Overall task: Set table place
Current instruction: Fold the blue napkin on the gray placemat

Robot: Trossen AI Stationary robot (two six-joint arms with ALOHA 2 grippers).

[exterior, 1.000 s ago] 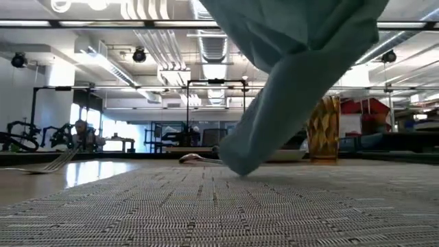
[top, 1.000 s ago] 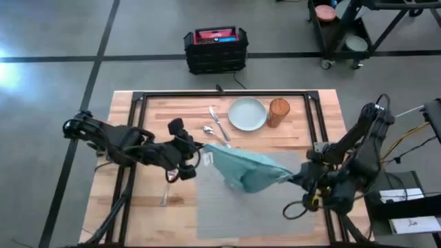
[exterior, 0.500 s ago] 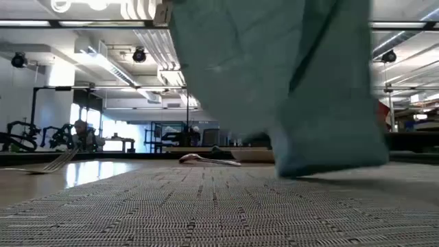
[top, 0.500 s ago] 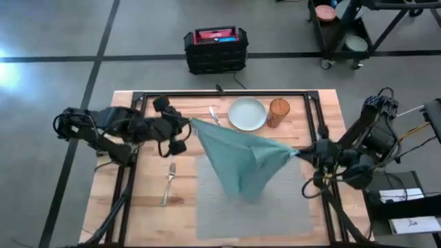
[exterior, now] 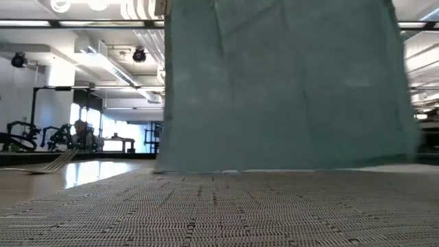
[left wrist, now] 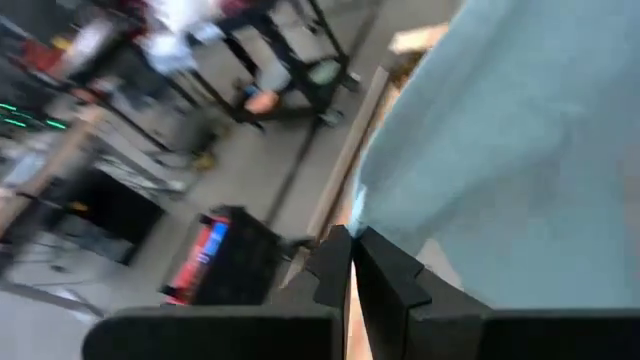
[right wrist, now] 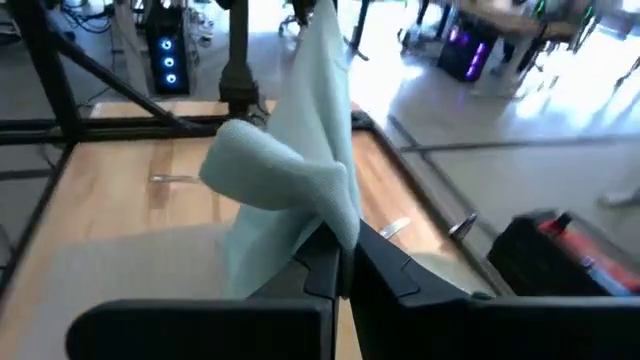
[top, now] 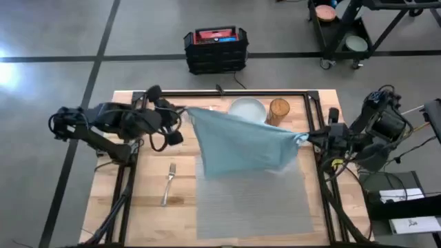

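A teal napkin (top: 241,145) hangs spread like a sheet between my two grippers, above the far part of the grey placemat (top: 251,203). In the low view the napkin's lower edge (exterior: 274,169) reaches down to about the placemat (exterior: 219,213). My left gripper (top: 186,114) is shut on its left upper corner and my right gripper (top: 304,138) on its right upper corner. The pale plate (top: 249,105) and amber glass (top: 279,110) stand behind the napkin, the plate partly hidden. A fork (top: 167,183) lies left of the placemat. My left gripper pinches the napkin's upper left corner (left wrist: 358,205) between its two fingers, coming level from the table's left. The cloth runs away from the fingers fairly taut and hangs below them. My right gripper pinches the napkin's upper right corner (right wrist: 336,222) between its two fingers, coming level from the table's right. A small bunch of cloth (right wrist: 270,165) folds over just past the fingers, and the rest hangs down toward the placemat.
A black metal frame (top: 227,94) runs round the table top (top: 148,213). A black crate (top: 216,48) stands on the floor beyond the far edge. A cart (top: 344,27) is at the far right. Bare wood lies left of the fork and along the near edge.
Both grippers have moved apart and toward the far edge, the left going left, the right going right. The napkin, bunched and drooping a second ago, has been spread out into a flat hanging sheet with its top edge drawn nearly straight.
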